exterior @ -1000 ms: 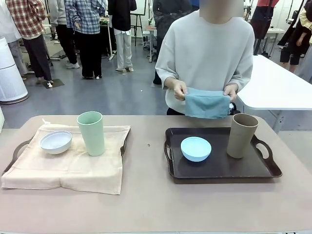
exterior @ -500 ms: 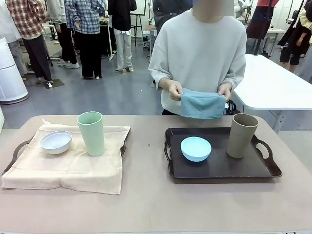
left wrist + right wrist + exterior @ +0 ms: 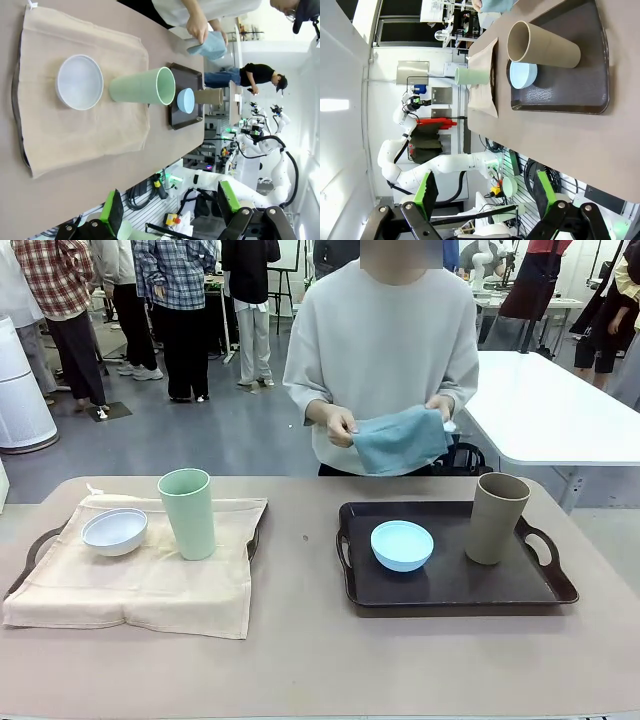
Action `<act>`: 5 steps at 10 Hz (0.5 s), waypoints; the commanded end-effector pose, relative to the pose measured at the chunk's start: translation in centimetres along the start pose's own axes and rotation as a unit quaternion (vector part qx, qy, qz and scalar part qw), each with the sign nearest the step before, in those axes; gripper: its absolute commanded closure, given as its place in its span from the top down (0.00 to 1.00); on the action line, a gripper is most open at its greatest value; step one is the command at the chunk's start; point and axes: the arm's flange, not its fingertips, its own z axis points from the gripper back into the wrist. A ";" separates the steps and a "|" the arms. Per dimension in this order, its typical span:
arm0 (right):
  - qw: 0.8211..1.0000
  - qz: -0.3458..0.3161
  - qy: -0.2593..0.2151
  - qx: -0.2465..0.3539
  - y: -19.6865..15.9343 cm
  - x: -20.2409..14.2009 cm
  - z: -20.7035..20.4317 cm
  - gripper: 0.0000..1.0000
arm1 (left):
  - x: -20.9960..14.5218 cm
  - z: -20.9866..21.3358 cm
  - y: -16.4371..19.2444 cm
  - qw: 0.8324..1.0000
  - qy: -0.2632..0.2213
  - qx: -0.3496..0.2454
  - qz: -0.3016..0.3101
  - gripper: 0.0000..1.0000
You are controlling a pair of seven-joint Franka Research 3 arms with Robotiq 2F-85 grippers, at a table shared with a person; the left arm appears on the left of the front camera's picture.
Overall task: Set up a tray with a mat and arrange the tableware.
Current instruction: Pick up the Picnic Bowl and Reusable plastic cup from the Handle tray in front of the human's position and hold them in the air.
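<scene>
A beige mat covers the left tray; on it stand a white bowl and a pale green cup. The dark right tray is bare and holds a light blue bowl and a tan cup. Behind the table a person holds a blue cloth in both hands at waist height. My left gripper hangs open, high over the table's near edge, with the white bowl and green cup far ahead. My right gripper is open too, well back from the tan cup.
The tan table has free room between the two trays and along its near edge. A white table stands at the back right. Several people stand far behind at the left.
The person has shifted to the picture's left and raised the blue cloth, now bunched rather than stretched flat. The tableware, trays and both grippers have not moved.
</scene>
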 end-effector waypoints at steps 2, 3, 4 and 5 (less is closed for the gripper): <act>1.000 0.004 -0.002 0.005 -0.2 0.1 0.1 1.00 | -0.3 0.0 -0.2 1.000 -0.002 -0.004 -0.003 1.00; 1.000 0.004 -0.002 0.005 -0.2 0.1 0.1 1.00 | -0.3 0.0 -0.2 1.000 -0.002 -0.004 -0.003 1.00; 1.000 0.004 -0.002 0.005 -0.2 0.1 0.1 1.00 | -0.3 0.0 -0.2 1.000 -0.002 -0.004 -0.003 1.00; 1.000 0.000 0.000 0.000 0.0 0.0 0.0 1.00 | 0.0 0.0 0.0 1.000 0.000 0.000 0.000 1.00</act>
